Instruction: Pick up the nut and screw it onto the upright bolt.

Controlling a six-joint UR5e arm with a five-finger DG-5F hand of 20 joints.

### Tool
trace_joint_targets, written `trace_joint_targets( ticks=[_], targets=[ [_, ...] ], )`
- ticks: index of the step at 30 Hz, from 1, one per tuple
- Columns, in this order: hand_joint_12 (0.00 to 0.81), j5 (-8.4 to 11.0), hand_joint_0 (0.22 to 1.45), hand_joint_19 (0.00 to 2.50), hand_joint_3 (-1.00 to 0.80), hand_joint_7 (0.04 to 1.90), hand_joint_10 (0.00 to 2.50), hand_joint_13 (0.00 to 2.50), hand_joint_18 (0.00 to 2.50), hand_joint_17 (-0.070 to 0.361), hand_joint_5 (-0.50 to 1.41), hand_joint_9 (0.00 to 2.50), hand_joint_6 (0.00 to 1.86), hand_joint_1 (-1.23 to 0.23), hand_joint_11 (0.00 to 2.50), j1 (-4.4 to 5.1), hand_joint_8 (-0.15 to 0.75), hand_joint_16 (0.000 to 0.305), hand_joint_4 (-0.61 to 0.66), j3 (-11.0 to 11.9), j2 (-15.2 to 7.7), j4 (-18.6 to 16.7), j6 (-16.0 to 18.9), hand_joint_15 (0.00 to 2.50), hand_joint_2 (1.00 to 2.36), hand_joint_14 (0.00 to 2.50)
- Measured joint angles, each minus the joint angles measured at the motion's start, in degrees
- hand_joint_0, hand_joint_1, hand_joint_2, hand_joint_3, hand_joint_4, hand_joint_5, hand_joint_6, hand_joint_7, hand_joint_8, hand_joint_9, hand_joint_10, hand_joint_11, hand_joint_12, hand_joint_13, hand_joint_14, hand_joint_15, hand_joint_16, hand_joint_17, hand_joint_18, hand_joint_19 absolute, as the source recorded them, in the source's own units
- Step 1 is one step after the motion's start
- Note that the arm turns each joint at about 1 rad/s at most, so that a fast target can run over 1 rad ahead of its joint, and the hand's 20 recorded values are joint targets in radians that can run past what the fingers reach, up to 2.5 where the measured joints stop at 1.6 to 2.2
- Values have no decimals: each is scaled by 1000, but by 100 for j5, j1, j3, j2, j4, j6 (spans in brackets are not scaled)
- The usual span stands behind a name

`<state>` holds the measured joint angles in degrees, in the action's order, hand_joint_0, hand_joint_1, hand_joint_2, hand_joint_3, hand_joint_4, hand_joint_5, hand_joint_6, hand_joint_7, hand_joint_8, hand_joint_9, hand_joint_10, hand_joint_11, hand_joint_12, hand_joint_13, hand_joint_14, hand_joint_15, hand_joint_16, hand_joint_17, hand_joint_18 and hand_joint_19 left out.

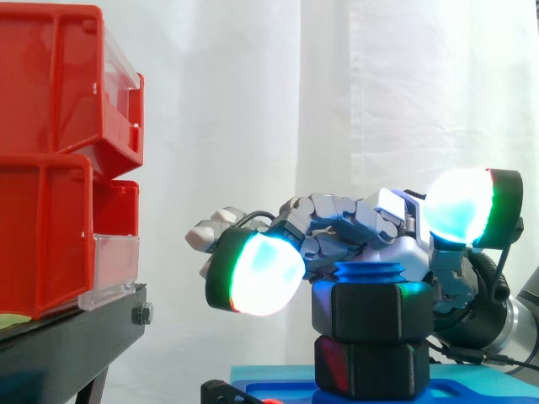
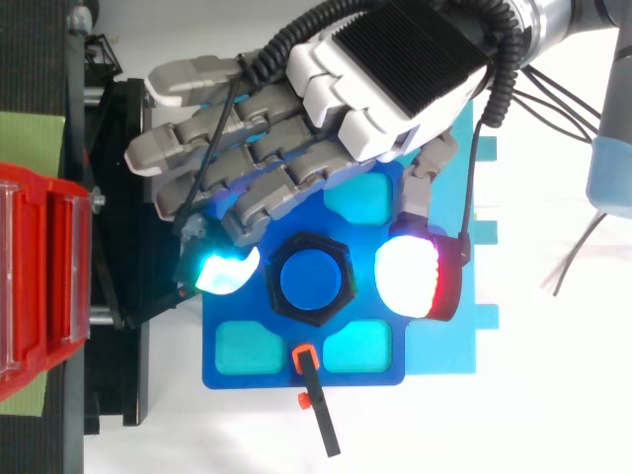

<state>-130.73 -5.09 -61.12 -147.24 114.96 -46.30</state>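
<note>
- The hand (image 2: pixel 395 69) hovers over the blue base plate (image 2: pixel 232 308), palm down, with its fingers bent and spread; it pinches nothing.
- The black hex nut (image 1: pixel 375 313) sits on the upright blue bolt (image 2: pixel 313 279), with blue thread showing above it.
- A second black hex piece (image 1: pixel 370 366) lies directly under the nut.
- From above, one glowing cyan pad (image 2: pixel 225 272) is just beside the nut; the white-and-red pad (image 2: pixel 415 276) stands apart on the opposite side, raised above nut level in the side view.
- The red bins (image 1: pixel 50 160) rest on the black stand (image 1: pixel 76 337).

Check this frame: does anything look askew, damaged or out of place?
Nothing stands out. The black nut sits level on the blue bolt, above a second black hex piece, and the hand is over it.
</note>
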Motion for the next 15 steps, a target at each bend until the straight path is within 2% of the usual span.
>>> trace_joint_targets(
  ticks=[5,15],
  targets=[
    [330,-27,441,0,-500,1013,0,0,0,96,-159,254,504,35,0,-17,230,43,238,-3,1,1,-2,0,1000,0],
    [325,-72,449,0,-500,1091,0,25,0,92,-143,326,504,14,0,-34,245,41,244,-31,2,-24,-10,0,1000,0]
  ],
)
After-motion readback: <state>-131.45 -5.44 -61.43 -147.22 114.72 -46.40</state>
